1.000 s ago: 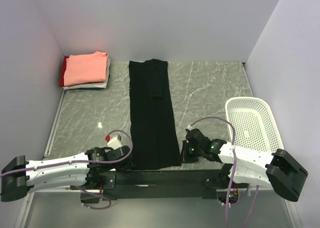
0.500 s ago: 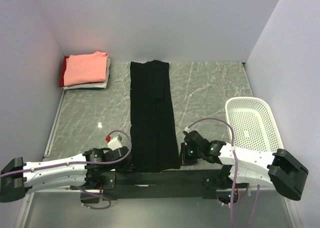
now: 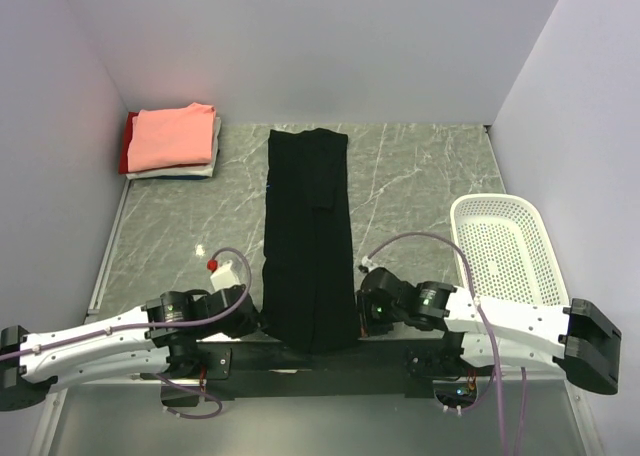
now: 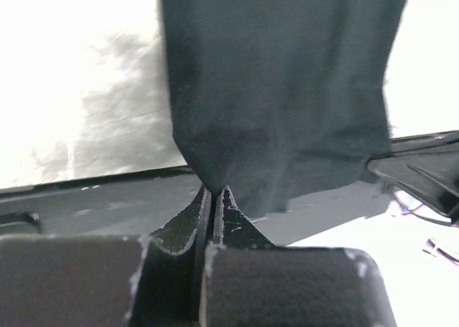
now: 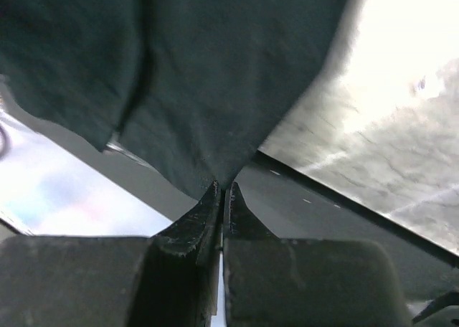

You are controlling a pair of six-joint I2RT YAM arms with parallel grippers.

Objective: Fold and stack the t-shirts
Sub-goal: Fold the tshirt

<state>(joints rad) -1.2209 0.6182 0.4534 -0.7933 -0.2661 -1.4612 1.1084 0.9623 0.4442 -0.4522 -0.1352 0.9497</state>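
1. Black shirt (image 3: 308, 236): is lying as a long narrow strip down the middle of the table (image 3: 420, 176). Its far end is pointing at the back wall and its near end is hanging over the near edge between the two arms.
2. Left gripper (image 4: 214, 192): is clenching the near-left corner of the black shirt, with cloth bunching out from between the closed fingertips.
3. Right gripper (image 5: 221, 187): is clenching the near-right corner in the same way.
4. Handling, as judged: the cloth is looking soft, light and limp, with nothing to break. It is likely to be sagging between the two holds and dragging on the stone top rather than gliding. A thin pinch may be slipping if pulled fast. The two near corners, taken through all layers, are seeming the right holds for lifting this end over toward the far end.
5. Stack (image 3: 172, 141): is sitting in the far-left corner, well apart from the black shirt. A pink shirt is showing on top, with white and red edges beneath.
6. Basket (image 3: 505, 246): is resting at the right edge, untouched.
7. Change from a second ago: the left gripper, then parted beside the corner, is now gripping it. Both arms are sitting a little higher. The whole strip is lying nearer and slightly rightward, its near hem no longer flat on the table.
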